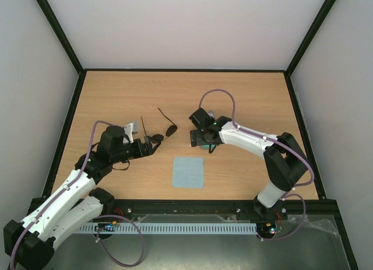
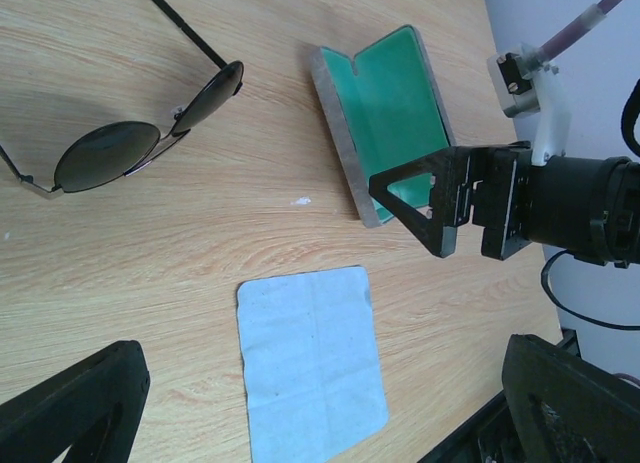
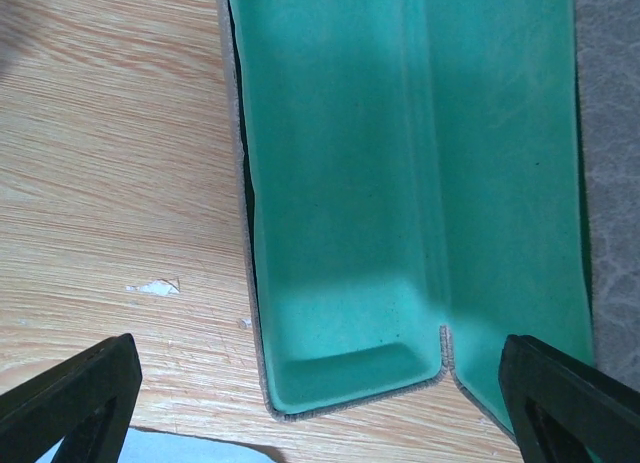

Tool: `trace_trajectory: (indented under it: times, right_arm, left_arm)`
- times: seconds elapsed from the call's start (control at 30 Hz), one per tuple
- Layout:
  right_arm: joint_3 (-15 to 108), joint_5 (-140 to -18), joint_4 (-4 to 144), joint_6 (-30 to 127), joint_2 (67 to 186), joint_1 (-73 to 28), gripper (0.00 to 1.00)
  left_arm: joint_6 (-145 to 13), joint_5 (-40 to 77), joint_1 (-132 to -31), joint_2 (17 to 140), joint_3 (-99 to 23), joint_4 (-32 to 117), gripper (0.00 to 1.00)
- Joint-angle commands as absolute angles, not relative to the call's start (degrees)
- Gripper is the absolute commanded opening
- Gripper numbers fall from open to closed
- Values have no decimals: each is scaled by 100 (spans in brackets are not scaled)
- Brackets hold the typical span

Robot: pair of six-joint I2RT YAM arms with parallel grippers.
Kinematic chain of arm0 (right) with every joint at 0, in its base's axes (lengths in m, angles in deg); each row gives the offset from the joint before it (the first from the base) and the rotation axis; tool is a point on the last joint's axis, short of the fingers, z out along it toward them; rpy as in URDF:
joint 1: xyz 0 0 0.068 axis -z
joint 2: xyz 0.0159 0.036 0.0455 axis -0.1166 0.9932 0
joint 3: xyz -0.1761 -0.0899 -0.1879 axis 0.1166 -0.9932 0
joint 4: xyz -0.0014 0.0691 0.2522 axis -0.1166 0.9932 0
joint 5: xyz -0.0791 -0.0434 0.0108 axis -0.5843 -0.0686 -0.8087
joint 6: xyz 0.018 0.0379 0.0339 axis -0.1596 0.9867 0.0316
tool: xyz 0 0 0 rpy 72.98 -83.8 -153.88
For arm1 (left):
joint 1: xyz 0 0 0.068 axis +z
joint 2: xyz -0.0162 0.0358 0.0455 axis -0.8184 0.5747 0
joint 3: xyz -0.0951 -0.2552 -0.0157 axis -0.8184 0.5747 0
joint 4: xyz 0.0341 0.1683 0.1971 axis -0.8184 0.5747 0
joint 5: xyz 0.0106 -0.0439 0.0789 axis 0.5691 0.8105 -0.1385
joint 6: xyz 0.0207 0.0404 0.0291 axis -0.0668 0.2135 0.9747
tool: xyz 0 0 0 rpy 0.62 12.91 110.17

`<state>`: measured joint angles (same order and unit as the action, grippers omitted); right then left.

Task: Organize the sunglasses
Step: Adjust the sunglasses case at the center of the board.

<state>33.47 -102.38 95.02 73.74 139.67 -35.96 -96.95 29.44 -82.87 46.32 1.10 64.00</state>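
Note:
The sunglasses (image 1: 165, 132) lie unfolded on the wooden table, with two dark round lenses and thin arms pointing away; the left wrist view has them at upper left (image 2: 130, 138). My left gripper (image 1: 150, 146) is open just beside their near lens, and nothing sits between its fingers (image 2: 70, 403). The grey case (image 2: 385, 113) lies open with its green lining up. My right gripper (image 1: 201, 137) hovers over it, open, and hides most of it from above. In the right wrist view the empty green inside (image 3: 400, 183) fills the frame between the fingertips (image 3: 570, 403).
A light blue cloth (image 1: 188, 172) lies flat near the front edge between the two arms, also seen in the left wrist view (image 2: 312, 368). Black frame rails (image 1: 70, 130) border the table left, right and back.

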Motion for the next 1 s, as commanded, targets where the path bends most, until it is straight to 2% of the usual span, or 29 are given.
trace_trajectory:
  times: [0.0, 0.47, 0.63, 0.8, 0.97]
  right_arm:
    - [3276, -10238, 9634, 7259, 13949, -3574, 99]
    - [3038, -9765, 9279, 7466, 13314, -4133, 99]
    - [2520, -9891, 9432, 7944, 12685, -4304, 99]
    - [1700, -10528, 9535, 8593, 11991, -4295, 99]
    - [1345, -10549, 9132, 8821, 11923, -3844, 99]
  left_arm:
    - [-9726, 3008, -8261, 4647, 229, 6262, 99]
    - [-9728, 3044, -8261, 4686, 281, 6154, 99]
    - [-9761, 3058, -8261, 4614, 308, 6142, 100]
    - [-9764, 3117, -8261, 4621, 330, 6062, 100]
    - [-9728, 3167, -8261, 4718, 284, 6021, 99]
